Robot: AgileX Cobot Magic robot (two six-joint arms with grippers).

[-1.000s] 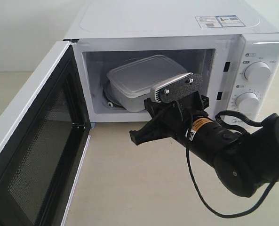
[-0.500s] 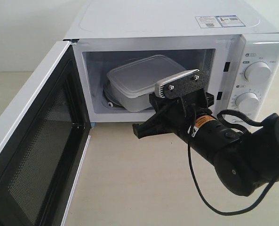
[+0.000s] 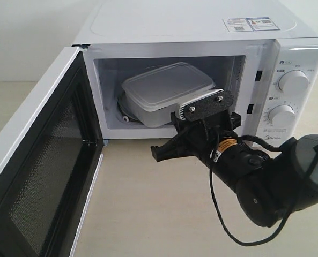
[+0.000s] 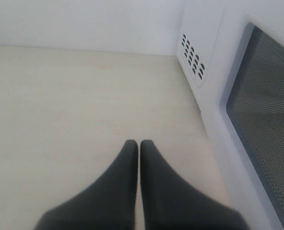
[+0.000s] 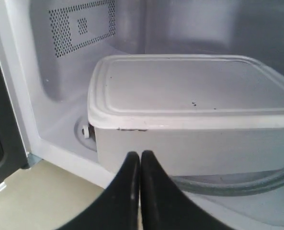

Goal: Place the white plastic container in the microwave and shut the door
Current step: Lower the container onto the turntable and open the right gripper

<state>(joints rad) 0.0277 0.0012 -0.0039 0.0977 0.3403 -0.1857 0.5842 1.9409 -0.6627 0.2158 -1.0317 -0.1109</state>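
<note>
The white plastic container (image 3: 167,88) sits with its lid on inside the open microwave (image 3: 185,24), on the glass turntable (image 5: 256,184). The door (image 3: 41,160) stands swung wide to the left, black perforated inner face showing. My right gripper (image 3: 155,153) is shut and empty, low over the table just outside the cavity's sill. In the right wrist view that gripper (image 5: 140,155) points at the container's (image 5: 189,96) front wall. My left gripper (image 4: 137,143) is shut and empty over bare table beside the door's dark window (image 4: 268,139); it does not show in the exterior view.
Two round dials (image 3: 294,81) (image 3: 282,115) sit on the microwave's right panel. A black cable (image 3: 223,214) loops under the right arm. The microwave's vented side wall (image 4: 192,60) rises close to the left gripper. Pale tabletop (image 3: 159,203) stretches in front of the oven.
The right wrist rose slightly, then sank again in front of the cavity, fingers staying shut. Container and door have not moved.
</note>
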